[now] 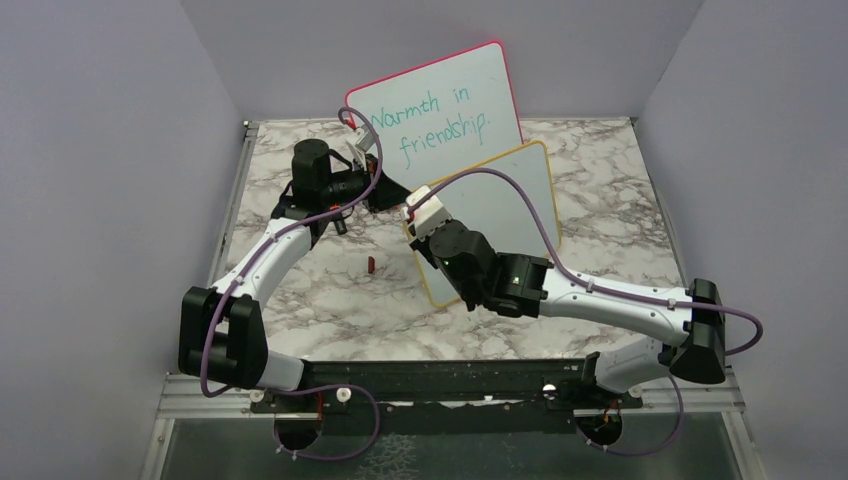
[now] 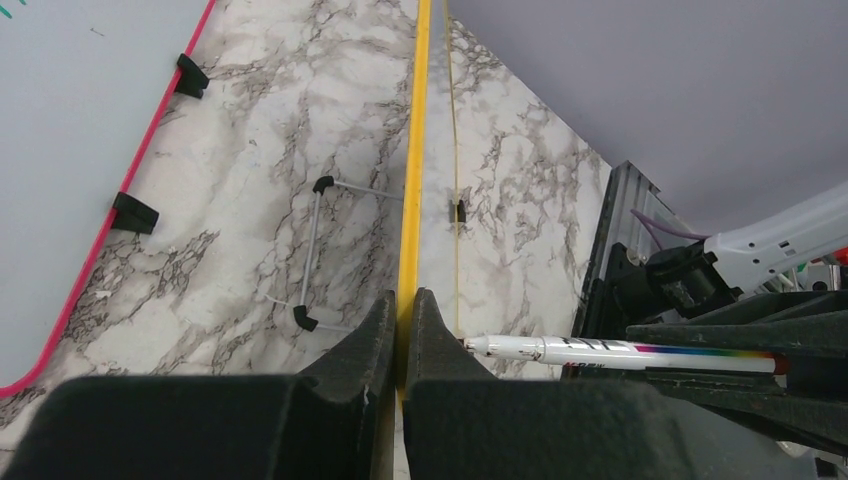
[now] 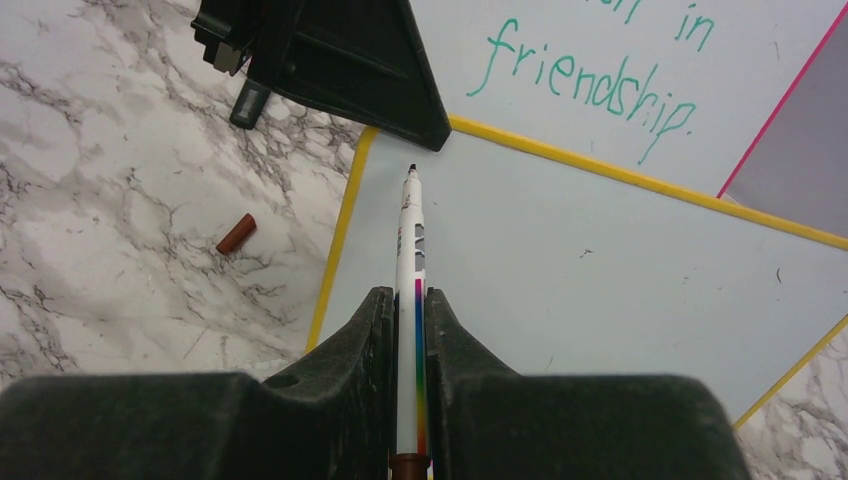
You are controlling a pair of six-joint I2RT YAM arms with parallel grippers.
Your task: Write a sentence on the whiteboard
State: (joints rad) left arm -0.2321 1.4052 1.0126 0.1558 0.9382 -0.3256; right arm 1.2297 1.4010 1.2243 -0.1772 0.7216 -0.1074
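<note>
The yellow-framed whiteboard [image 1: 520, 195] stands tilted at mid table; its face [image 3: 600, 270] is blank, no dark sentence shows. My left gripper [image 2: 402, 305] is shut on the board's yellow edge [image 2: 415, 160] at its upper left corner [image 1: 385, 195]. My right gripper [image 3: 410, 300] is shut on a white marker [image 3: 411, 240] with a rainbow stripe, uncapped. Its tip is at or just off the board's upper left area, near the left gripper; I cannot tell if it touches. The marker also shows in the left wrist view [image 2: 620, 352].
A pink-red-framed board [image 1: 440, 100] with teal "Warmth in friendship." stands behind. A small reddish-brown cap [image 1: 371, 264] lies on the marble table left of the yellow board, also in the right wrist view [image 3: 236, 233]. Grey walls enclose the table.
</note>
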